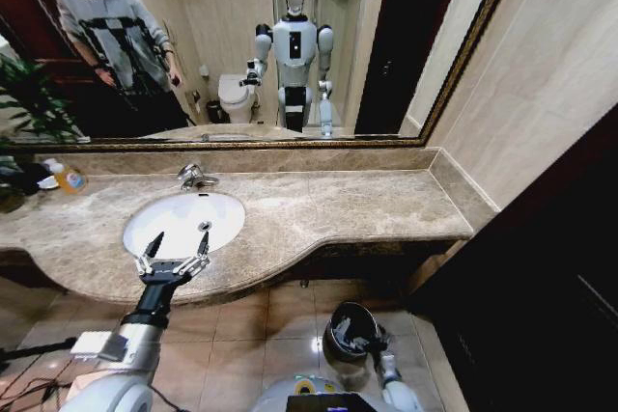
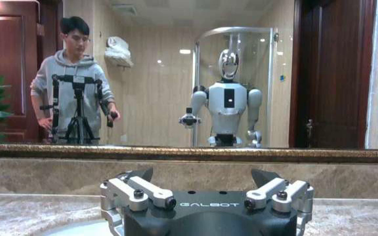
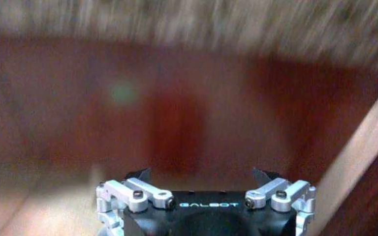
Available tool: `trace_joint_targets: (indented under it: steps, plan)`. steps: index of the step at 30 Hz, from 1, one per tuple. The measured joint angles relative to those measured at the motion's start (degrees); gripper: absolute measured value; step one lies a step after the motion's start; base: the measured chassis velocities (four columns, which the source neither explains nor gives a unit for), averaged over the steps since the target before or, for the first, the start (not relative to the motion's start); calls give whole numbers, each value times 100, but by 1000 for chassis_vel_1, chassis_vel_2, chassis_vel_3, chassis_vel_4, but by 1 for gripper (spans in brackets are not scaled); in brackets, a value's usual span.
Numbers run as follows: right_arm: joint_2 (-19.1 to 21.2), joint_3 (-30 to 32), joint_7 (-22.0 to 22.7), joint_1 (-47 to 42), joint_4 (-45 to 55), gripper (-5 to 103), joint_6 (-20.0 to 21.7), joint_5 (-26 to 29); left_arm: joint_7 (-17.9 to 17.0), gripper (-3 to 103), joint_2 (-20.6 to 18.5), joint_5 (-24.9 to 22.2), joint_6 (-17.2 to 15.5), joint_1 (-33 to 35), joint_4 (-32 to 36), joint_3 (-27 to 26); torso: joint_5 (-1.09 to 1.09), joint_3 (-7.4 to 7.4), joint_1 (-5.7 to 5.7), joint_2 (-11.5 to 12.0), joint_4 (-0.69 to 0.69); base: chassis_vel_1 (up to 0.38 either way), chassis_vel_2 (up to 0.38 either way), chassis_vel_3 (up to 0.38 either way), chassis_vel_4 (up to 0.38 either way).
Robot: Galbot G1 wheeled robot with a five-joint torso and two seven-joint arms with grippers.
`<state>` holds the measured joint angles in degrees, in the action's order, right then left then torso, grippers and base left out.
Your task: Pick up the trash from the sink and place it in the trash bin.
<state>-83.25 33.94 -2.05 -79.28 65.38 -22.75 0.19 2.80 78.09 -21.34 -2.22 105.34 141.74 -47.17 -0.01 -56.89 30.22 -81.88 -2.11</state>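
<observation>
Black "GALBOT" left gripper [image 1: 173, 256], silver linkages w/ screws.

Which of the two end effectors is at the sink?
The left end effector, open above the front rim of the sink. The right end effector hangs low by the trash bin on the floor.

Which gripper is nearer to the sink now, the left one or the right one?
The left. The left gripper hangs open at the front rim of the sink. The right gripper is low beside the trash bin on the floor, below the counter.
</observation>
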Motion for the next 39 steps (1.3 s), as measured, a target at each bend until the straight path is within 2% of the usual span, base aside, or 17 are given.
trace_joint_targets:
  steps: [1,4,6,9,18,29,39]
  plan:
    - [0,0,0,0,0,100,0,0,0,100,0,0,0,0,0,0,0,0,0,0,0,0,0,0,0]
    - [-4,154,-41,-518,1278,100,28,90,0,100,0,0,0,0,0,0,0,0,0,0,1,0,0,0,0]
    - [-20,162,-41,-600,1483,100,69,133,0,100,0,0,0,0,0,0,0,0,0,0,1,0,0,0,0]
    - [-166,149,-16,-1152,2805,100,458,410,0,100,0,0,0,0,0,0,0,0,0,0,0,0,0,0,0]
    - [-286,-44,5,-1958,4552,100,768,594,0,100,0,0,0,0,0,0,0,0,0,0,0,0,0,0,0]
    - [-380,-161,-32,-2049,5897,100,1272,530,0,100,0,0,0,0,0,0,0,0,0,0,0,0,0,0,0]
    - [-314,-245,-203,-1905,6478,100,1682,452,-1,100,0,0,0,0,0,0,0,-1,0,0,0,0,0,0,0]
